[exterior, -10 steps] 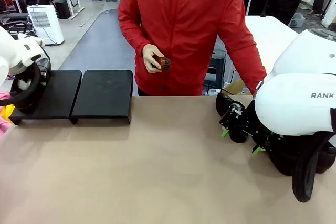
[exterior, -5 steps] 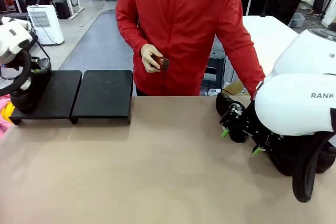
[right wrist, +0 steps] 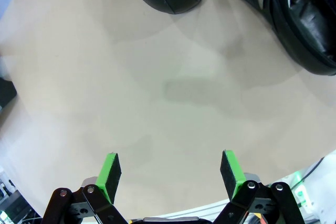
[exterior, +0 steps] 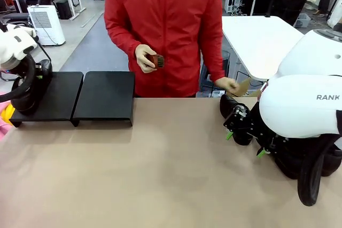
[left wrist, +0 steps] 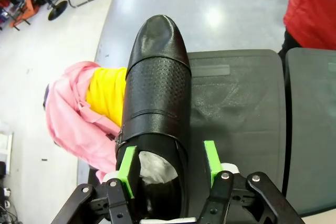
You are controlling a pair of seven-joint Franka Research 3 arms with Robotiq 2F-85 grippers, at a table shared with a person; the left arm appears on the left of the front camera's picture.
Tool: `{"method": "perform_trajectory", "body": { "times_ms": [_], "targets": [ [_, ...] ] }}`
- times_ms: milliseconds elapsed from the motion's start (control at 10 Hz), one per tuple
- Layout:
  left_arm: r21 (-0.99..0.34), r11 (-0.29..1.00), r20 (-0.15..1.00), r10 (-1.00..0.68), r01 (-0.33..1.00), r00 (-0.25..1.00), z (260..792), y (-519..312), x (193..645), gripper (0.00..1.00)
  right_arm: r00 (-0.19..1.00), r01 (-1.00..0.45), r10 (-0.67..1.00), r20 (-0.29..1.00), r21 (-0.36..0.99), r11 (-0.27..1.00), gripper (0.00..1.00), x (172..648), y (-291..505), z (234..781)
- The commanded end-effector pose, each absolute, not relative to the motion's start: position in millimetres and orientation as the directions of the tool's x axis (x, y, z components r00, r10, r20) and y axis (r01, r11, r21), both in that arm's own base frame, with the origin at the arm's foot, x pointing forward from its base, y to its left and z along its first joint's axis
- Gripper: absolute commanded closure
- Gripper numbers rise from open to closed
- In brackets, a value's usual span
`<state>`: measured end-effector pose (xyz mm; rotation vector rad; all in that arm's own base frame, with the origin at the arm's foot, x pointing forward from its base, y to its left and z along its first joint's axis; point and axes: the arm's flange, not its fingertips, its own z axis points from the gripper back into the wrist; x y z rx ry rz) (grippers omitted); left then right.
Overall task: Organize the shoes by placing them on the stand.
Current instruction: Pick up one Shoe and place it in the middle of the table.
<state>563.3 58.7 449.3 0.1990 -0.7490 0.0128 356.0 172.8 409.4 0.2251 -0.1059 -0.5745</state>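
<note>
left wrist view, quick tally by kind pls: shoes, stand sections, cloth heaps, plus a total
black dress shoe: 1
stand sections: 2
pink and yellow cloth heap: 1
total: 4

Left arm at a shoe, right arm low with its jaws spread.
The white left arm (exterior: 13, 46) bends down at the robot's left. Its black, green-padded left gripper (left wrist: 169, 158) is part-closed across the heel end of a black glossy leather dress shoe (left wrist: 157, 77). The white right arm (exterior: 304, 105) sits low on the right, wrist angled downward. Its right gripper (right wrist: 170, 174) is wide open and holds nothing.
</note>
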Motion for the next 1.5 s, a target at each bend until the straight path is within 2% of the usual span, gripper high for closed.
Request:
{"method": "perform_trajectory", "body": {
  "times_ms": [0, 100, 400, 600, 1000, 1200, 1300, 1400],
  "targets": [
    [0.191, 0.978, 0.674, -0.071, -0.081, 0.735, 454, 59, 565, 0.36, 0.845, 0.507, -0.533, 0.044, 0.25, 0.825, 0.0, 357, 172, 410],
    [0.175, 0.981, 0.677, -0.059, -0.082, 0.733, 449, 59, 563, 0.36, 0.845, 0.507, -0.533, 0.044, 0.25, 0.825, 0.0, 357, 172, 410],
    [0.149, 0.989, 0.787, -0.119, 0.001, 0.606, 524, 40, 524, 0.36, 0.835, 0.526, -0.549, 0.036, 0.24, 0.816, 0.0, 356, 173, 409],
    [0.122, 0.989, 0.807, -0.149, 0.086, 0.571, 548, 34, 508, 0.36, 0.893, 0.432, -0.45, 0.022, 0.237, 0.87, 0.0, 312, 181, 418],
    [0.011, 0.9, 0.764, -0.289, 0.437, 0.576, 596, -3, 451, 0.36, 0.901, 0.396, -0.416, 0.122, 0.154, 0.905, 0.0, 295, 179, 430],
    [-0.043, 0.846, 0.697, -0.355, 0.531, 0.623, 607, -11, 434, 0.36, 0.926, 0.338, -0.35, 0.141, 0.104, 0.936, 0.0, 282, 188, 438],
    [-0.069, 0.823, 0.666, -0.383, 0.563, 0.641, 605, -13, 431, 0.36, 0.925, 0.341, -0.351, 0.143, 0.091, 0.936, 0.0, 281, 190, 437],
    [-0.081, 0.824, 0.615, -0.401, 0.561, 0.679, 592, -11, 443, 0.36, 0.891, 0.41, -0.423, 0.164, 0.104, 0.906, 0.0, 287, 189, 435]
  ]
}}
